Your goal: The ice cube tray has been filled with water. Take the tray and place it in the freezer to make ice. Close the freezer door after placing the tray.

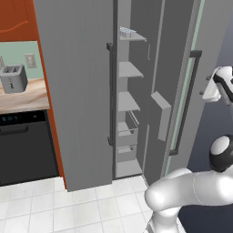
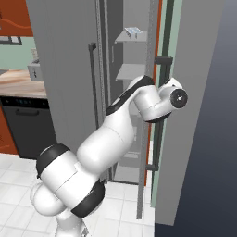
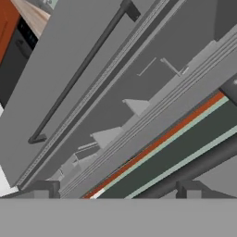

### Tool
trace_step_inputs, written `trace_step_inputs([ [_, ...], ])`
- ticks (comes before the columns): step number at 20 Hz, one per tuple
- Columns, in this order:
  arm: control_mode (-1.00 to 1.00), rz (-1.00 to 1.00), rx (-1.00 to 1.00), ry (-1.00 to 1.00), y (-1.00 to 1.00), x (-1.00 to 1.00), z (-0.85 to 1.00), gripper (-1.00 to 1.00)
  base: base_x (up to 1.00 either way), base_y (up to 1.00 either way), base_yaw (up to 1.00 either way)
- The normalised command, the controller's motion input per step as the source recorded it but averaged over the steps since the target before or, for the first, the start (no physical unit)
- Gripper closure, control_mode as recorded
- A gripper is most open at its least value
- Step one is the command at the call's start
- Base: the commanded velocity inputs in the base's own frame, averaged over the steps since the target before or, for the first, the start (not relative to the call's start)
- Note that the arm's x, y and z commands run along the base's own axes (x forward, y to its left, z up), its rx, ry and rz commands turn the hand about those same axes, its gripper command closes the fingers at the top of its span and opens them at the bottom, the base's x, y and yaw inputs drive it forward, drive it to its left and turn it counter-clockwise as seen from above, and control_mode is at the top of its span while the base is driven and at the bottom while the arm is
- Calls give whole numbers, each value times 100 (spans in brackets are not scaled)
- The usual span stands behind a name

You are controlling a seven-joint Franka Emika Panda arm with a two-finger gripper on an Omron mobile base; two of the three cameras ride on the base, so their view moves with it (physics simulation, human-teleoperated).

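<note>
Tiled kitchen floor point(image 1: 41, 205), freezer point(image 1: 129, 102) open

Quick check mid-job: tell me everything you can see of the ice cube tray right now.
The ice cube tray is a flat, narrow white tray with small pale-blue cells, plastic by the look of it. It lies level on the top shelf of the freezer, near the shelf's front left. Only the shelf touches it. The right base view shows it too. Its water cannot be made out.

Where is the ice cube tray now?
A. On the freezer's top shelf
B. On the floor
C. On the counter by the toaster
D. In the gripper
A: the tray lies on the top shelf inside the freezer, whose door stands open.
</note>
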Motion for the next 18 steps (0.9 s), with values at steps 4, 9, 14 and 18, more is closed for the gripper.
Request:
trace_step_inputs([
  [4,-100,0,0,1,-18,8,0,-100,0,0,0],
  [9,-100,0,0,1,-15,14,0,-100,0,0,0],
  [14,-100,2,0,0,-5,23,-1,-100,0,0,0],
  [18,-100,4,0,0,-2,27,-7,-100,0,0,0],
])
